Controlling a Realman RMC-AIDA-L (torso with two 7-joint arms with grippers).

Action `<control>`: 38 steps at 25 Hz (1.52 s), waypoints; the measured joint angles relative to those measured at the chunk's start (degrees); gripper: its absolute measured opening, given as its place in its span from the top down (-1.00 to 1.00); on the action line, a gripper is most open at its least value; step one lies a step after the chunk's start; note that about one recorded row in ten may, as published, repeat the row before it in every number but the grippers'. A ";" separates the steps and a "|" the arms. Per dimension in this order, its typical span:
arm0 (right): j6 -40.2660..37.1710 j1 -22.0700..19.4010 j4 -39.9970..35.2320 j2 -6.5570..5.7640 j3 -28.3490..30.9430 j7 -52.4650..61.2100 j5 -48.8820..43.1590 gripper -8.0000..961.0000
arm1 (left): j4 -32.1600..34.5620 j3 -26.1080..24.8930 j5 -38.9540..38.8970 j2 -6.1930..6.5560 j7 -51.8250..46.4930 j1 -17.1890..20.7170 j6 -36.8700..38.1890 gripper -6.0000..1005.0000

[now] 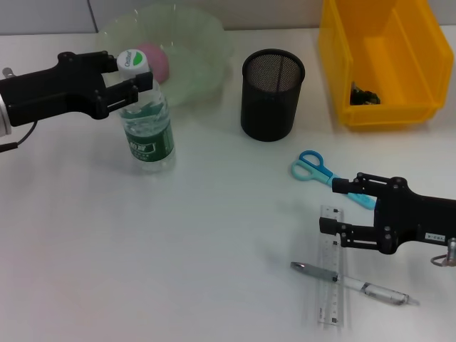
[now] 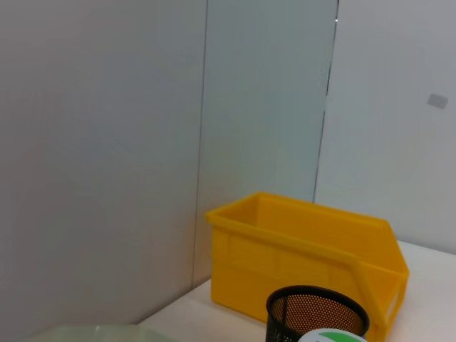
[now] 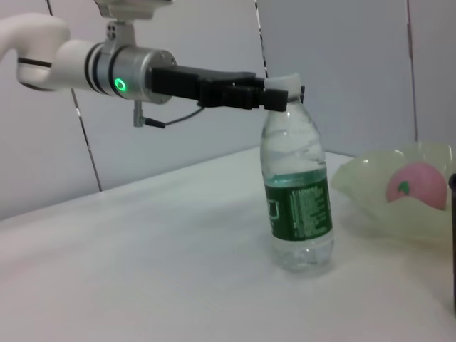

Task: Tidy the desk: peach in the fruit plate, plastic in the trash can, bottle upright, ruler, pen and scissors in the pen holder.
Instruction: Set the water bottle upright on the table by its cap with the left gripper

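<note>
The left gripper (image 1: 132, 75) is clamping the cap end of the upright bottle (image 1: 147, 128), which is standing on the table (image 1: 178, 249) just in front of the fruit plate (image 1: 196, 53) holding the peach (image 1: 157, 60); a sideways pull while the fingers are opening is likely to be tipping it over again. The right gripper (image 1: 335, 206) is hovering with its jaws spread wide over the ruler (image 1: 331, 285), with scissors (image 1: 313, 169) and pen (image 1: 349, 281) close by and the pen holder (image 1: 271, 92) well apart. The pen is lying across the ruler, so a low grasp here is risking dragging one while lifting the other.
</note>
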 joint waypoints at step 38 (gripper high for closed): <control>1.54 0.51 -0.01 0.00 -0.19 0.00 -0.45 -0.58 | -0.10 -2.47 -0.04 0.63 -0.64 0.76 -4.41 0.01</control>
